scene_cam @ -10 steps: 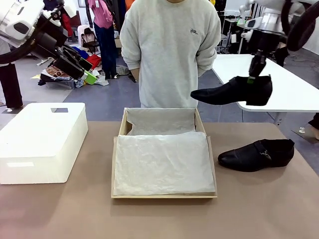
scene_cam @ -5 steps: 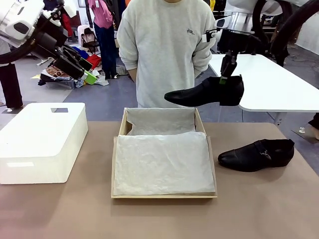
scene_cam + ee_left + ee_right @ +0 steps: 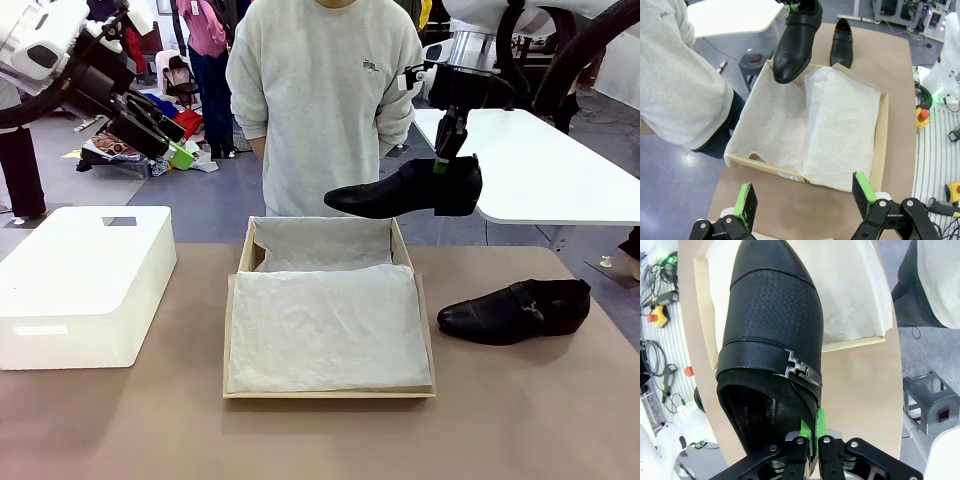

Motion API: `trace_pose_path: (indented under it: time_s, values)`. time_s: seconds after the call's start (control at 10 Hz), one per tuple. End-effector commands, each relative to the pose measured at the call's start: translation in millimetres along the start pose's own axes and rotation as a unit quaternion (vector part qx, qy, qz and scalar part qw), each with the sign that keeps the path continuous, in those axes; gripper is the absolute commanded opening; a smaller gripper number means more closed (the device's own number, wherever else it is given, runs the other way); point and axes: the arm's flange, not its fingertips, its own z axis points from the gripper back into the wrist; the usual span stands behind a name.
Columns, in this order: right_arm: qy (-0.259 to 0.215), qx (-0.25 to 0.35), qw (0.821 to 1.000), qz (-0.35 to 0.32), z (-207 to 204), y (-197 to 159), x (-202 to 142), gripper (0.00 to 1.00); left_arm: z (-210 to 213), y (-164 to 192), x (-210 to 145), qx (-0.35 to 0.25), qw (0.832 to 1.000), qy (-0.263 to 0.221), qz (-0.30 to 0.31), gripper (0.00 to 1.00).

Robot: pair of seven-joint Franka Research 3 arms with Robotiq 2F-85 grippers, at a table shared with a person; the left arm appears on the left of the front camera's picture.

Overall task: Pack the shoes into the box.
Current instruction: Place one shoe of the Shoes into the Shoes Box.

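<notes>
- Front: the right gripper [image 3: 441, 160] is pinching one shoe [image 3: 400, 192] by its heel rim and holding it above the far edge of the box [image 3: 330, 395]. The other shoe [image 3: 515, 310] is lying on the table [image 3: 520, 430], just right of the box.
- Left wrist: the left gripper [image 3: 805, 196] is hovering high to the left of the box with its jaws spread wide, empty.
- Right wrist: the jaws are clamping only the thin collar. I'd be lowering it level onto the tissue [image 3: 855, 290], off to one side, leaving room for its mate.
</notes>
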Motion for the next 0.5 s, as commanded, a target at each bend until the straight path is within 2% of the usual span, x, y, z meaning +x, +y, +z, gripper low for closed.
trace_pose_path:
  time_s: [0.0, 0.2, 0.4]
  values:
    - [-0.002, -0.002, 1.000, -0.001, 4, 3, 0, 0.00, 1, 1, 0, -0.004, 1.000, -0.010, -0.001, 1.00]
    - [0.000, 0.000, 1.000, 0.000, 0, 0, 0, 0.00, 1, 1, 0, -0.004, 1.000, -0.010, -0.001, 1.00]
    - [-0.017, -0.016, 1.000, 0.000, -8, -5, 21, 0.00, 1, 1, 0, -0.004, 1.000, -0.010, -0.001, 1.00]
